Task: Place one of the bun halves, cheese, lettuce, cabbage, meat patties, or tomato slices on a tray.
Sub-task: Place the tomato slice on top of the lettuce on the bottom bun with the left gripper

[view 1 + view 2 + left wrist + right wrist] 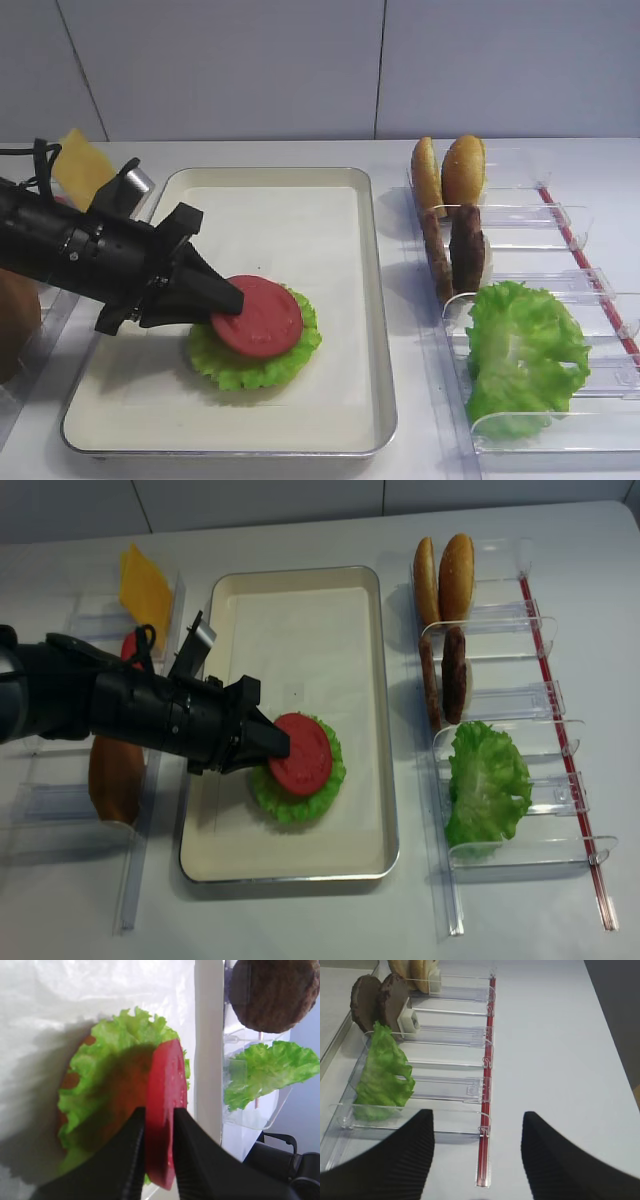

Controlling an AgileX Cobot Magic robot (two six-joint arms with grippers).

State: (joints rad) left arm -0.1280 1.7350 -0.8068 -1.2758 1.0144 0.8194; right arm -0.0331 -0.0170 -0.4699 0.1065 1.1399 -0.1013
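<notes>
The left gripper [228,300] reaches across the near part of the tray [368,300], its jaws set narrow on either face of a tomato slice [262,316]; in the left wrist view the fingers [131,1160] press the red disc [165,1110] from both sides at its near edge. The slice is held just above a flat lettuce rosette [255,365] on the tray's paper liner, tilted slightly. The right gripper [477,1160] hovers short of the near end of the clear rack [445,1090] on the right of the tabletop [590,150], jaws spread wide and holding nothing. In that rack stand two bun halves [450,172] at the far end, two meat patties [458,252] in front of them, and a big lettuce bunch [525,355] nearest. On the left, a cheese slice [146,590] leans in another rack, with a second red slice [130,645] partly hidden behind the arm.
</notes>
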